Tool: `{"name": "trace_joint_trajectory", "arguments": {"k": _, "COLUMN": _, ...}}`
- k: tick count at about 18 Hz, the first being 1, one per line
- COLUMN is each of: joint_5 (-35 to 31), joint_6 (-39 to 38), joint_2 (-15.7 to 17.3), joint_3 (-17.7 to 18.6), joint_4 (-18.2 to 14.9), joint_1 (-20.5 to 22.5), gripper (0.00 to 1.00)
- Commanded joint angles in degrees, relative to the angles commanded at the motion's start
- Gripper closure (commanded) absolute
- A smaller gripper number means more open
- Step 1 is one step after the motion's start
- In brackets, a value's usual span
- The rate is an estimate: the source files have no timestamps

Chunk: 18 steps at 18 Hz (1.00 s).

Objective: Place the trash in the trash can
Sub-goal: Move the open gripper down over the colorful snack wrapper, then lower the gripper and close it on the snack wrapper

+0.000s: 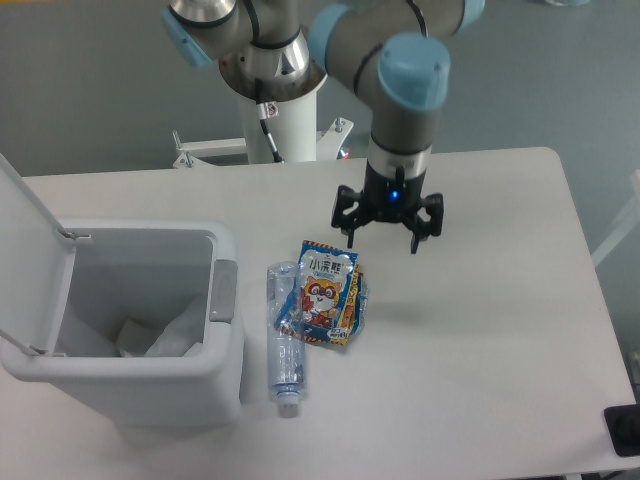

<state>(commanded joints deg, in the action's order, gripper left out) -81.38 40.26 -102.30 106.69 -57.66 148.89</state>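
Note:
The blue-orange snack packet (327,292) with a cartoon animal lies flat on the white table, its left edge over the clear crushed water bottle (284,340), which lies lengthwise with its cap toward the front. The pale grey-white trash can (225,345) stands at the left with its lid (25,250) swung open; some white crumpled material lies inside. My gripper (382,243) hangs open and empty above the table, just right of and behind the packet, fingers pointing down.
The robot's white base column (280,120) stands at the back of the table. The table's right edge (590,270) runs down the right side. A dark object (625,430) sits at the bottom right corner.

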Motion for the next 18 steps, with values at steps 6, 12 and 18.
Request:
{"name": "trace_joint_trajectory", "arguments": {"k": 6, "joint_5": -1.1, "joint_6": -0.7, "joint_2": -1.9, "joint_3": 2.5, "joint_4": 0.9, "joint_1": -1.3, "gripper": 0.00}}
{"name": "trace_joint_trajectory", "arguments": {"k": 12, "joint_5": -4.7, "joint_6": -0.5, "joint_2": -4.2, "joint_3": 4.2, "joint_4": 3.7, "joint_1": -1.9, "gripper": 0.00}}
{"name": "trace_joint_trajectory", "arguments": {"k": 18, "joint_5": -6.8, "joint_6": -0.8, "joint_2": -6.2, "joint_3": 6.8, "joint_4": 8.8, "joint_1": -3.8, "gripper": 0.00}}
